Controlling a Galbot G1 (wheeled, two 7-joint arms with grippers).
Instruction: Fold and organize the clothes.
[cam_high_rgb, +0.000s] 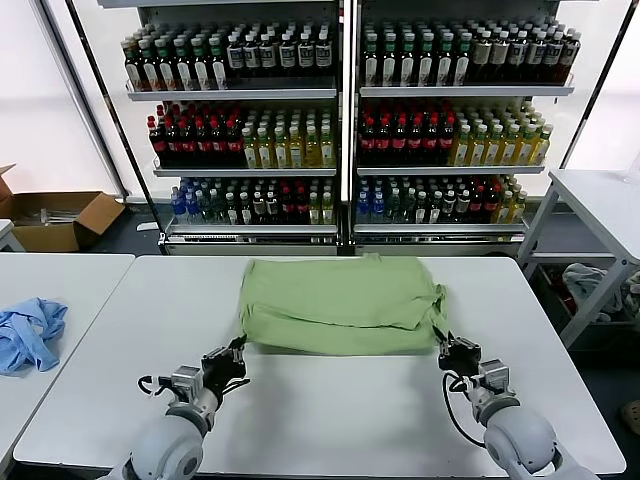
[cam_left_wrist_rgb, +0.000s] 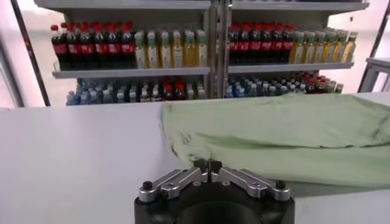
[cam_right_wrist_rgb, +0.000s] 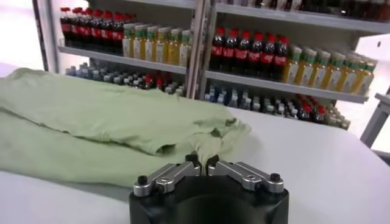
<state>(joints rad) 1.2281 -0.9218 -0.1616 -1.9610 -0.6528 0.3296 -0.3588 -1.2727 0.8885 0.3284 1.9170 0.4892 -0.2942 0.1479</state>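
Note:
The light green polo shirt (cam_high_rgb: 340, 303) lies folded on the far middle of the white table (cam_high_rgb: 330, 420), back side up; buttons and logo are hidden. My left gripper (cam_high_rgb: 238, 352) is shut on the shirt's near left corner (cam_left_wrist_rgb: 201, 159). My right gripper (cam_high_rgb: 445, 347) is shut on the shirt's near right corner (cam_right_wrist_rgb: 202, 149), where the cloth bunches between the fingertips. In the left wrist view the shirt (cam_left_wrist_rgb: 280, 131) spreads away from the gripper (cam_left_wrist_rgb: 207, 165). In the right wrist view the shirt (cam_right_wrist_rgb: 103, 125) shows two layers, and the gripper (cam_right_wrist_rgb: 202, 162) pinches the cloth.
A light blue garment (cam_high_rgb: 28, 332) lies on the neighbouring table at the left. Drink shelves (cam_high_rgb: 345, 120) stand behind the table. A cardboard box (cam_high_rgb: 55, 218) sits on the floor at back left. Another table (cam_high_rgb: 605, 205) stands at the right.

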